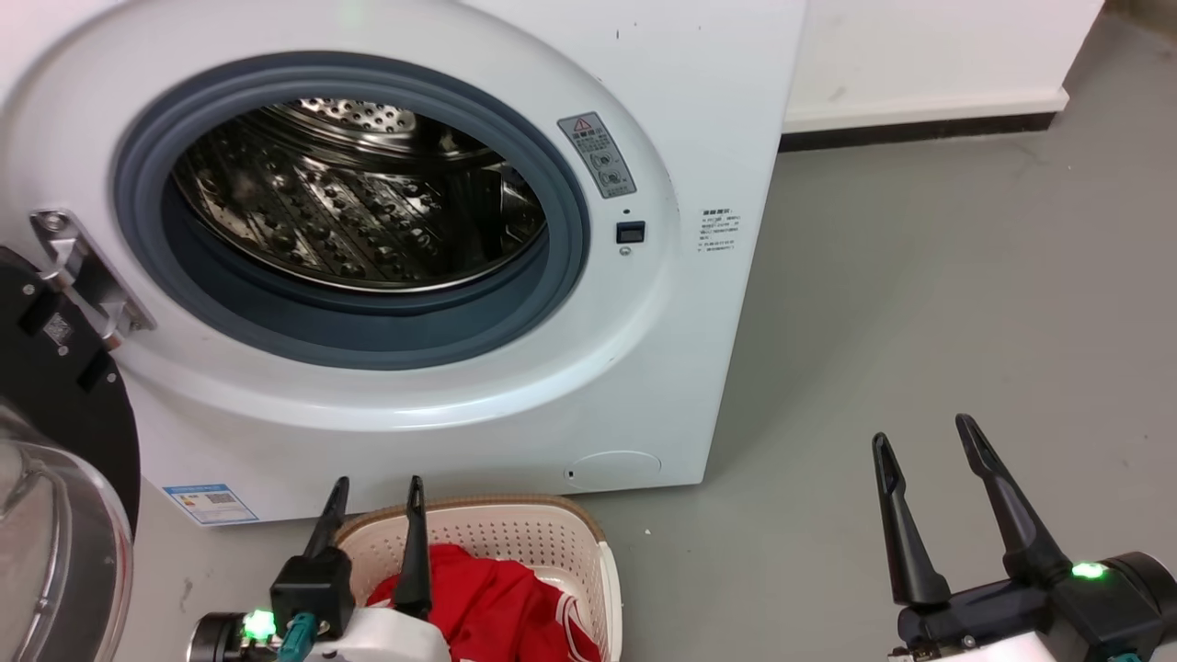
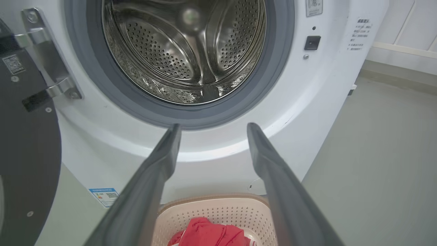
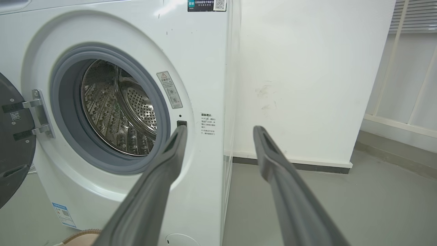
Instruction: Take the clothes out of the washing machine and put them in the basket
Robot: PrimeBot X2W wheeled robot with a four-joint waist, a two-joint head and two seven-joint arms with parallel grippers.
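The washing machine [image 1: 662,368] stands on the grey floor [image 1: 919,303] with its black-rimmed glass door [image 1: 55,460] swung wide to the robot's left, and the grey gasket [image 1: 570,230] frames the shiny perforated steel drum [image 1: 359,202]. The basket [image 1: 515,538] sits on the floor just in front of the machine's lower front panel, close under the porthole. The clothes [image 1: 497,602] lie inside the basket as a bunched red heap with white stripes showing at one edge. The left hand [image 1: 379,480] hangs over the left part of the basket, its two dark fingers parted with a clear gap between them, gripping nothing. In the left wrist view those fingers point toward the machine's front below the gasket, with the red heap low between them. The right hand [image 1: 921,430] is off to the right over bare floor, well apart from basket and machine. Its fingers are spread wide and hold nothing.
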